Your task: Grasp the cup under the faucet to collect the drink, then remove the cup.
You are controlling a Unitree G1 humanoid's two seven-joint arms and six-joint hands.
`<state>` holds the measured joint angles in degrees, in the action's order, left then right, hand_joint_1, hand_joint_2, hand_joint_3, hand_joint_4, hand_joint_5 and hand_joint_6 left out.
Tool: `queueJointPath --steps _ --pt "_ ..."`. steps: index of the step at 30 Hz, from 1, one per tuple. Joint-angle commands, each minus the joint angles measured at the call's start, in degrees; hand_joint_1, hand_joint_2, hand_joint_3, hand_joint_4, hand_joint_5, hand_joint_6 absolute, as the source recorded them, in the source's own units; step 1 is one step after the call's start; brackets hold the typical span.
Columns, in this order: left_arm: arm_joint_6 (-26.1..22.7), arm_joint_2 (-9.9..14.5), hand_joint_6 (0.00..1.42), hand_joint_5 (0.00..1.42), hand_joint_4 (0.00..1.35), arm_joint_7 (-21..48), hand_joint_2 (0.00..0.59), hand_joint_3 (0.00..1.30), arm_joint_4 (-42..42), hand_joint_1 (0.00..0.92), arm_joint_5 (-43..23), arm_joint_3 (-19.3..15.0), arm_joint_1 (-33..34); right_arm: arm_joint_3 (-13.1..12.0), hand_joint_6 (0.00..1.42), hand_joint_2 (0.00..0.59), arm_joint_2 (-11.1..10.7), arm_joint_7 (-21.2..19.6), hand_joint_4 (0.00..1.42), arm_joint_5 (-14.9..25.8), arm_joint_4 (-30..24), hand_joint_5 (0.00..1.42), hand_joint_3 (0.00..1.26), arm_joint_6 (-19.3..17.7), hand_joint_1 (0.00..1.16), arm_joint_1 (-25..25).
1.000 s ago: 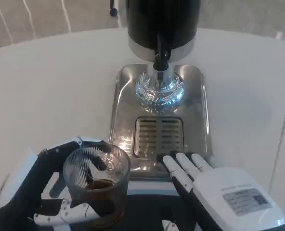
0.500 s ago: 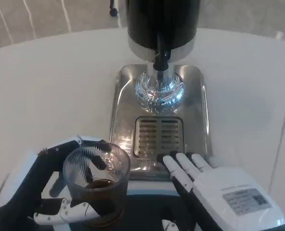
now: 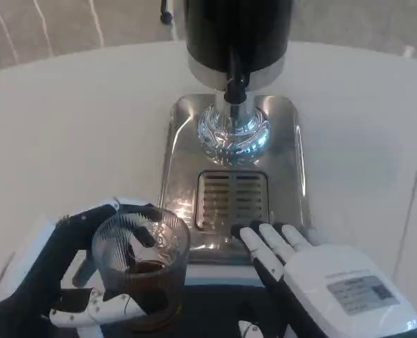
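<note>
Little has changed in the last second: the left hand still clasps the cup of brown drink near the surface's front edge, clear of the faucet, so removal looks nearly done.

The right hand has a smooth, rounded white back with a grey rectangular label on it, printed with small dark text and a square code that is too small to read. Its fingers are white on top and black along the sides and below. The left hand is mostly black on the side that shows, with a white shell along its outer edge, and its fingers are black with white segments, some with small dark marks.
</note>
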<state>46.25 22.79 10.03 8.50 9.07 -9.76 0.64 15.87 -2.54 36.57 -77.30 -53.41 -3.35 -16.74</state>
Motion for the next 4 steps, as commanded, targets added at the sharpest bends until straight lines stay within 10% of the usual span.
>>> queueJointPath --steps 1,4 --pt "1.6 -0.2 1.42 1.36 1.11 -1.3 0.007 0.96 0.4 0.574 -0.5 0.2 1.1 -0.3 0.0 0.582 0.1 -0.1 0.0 0.0 0.1 0.0 0.01 0.3 0.17 -0.3" --pt "1.5 -0.3 1.42 1.36 1.11 -1.3 0.007 0.96 0.9 0.574 -0.3 0.3 1.5 -0.5 0.0 0.582 0.2 0.2 0.0 0.1 0.5 0.0 0.01 0.6 0.17 0.5"
